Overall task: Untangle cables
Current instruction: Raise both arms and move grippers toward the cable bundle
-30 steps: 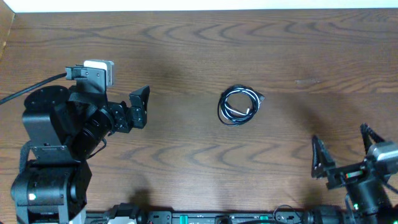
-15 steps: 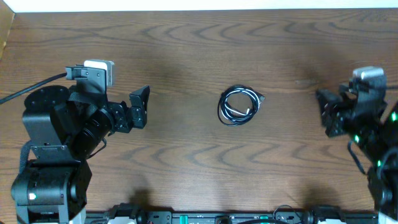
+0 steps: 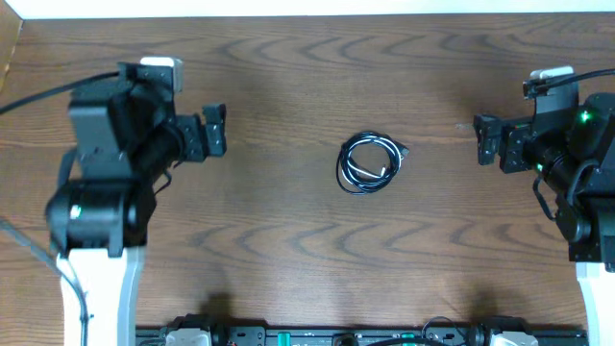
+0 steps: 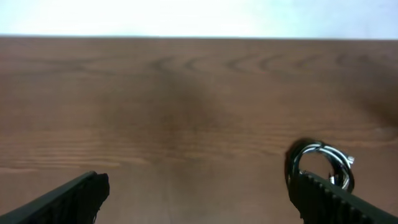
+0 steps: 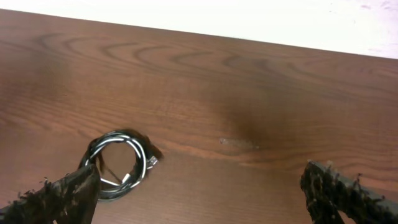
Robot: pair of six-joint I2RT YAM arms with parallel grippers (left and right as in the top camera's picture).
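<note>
1. Overhead view: even, fairly bright light on the dark brown wood-grain desk (image 3: 288,240); the white strip (image 3: 307,8) along the top edge is blown out; faint, soft shadows lie near both arms.
2. Left wrist view: soft throughout; the black fingertips (image 4: 81,190) of the left pincer (image 4: 198,180) are blurred; the small coil of thin black and white cables (image 4: 320,165) shows a pale glint.
3. Right wrist view: sharper; a diffuse dark shadow patch sits mid-desk.

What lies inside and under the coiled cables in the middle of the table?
Inside the loop of the cables, only bare wooden table shows. The surface directly beneath the strands is covered and cannot be seen.
</note>
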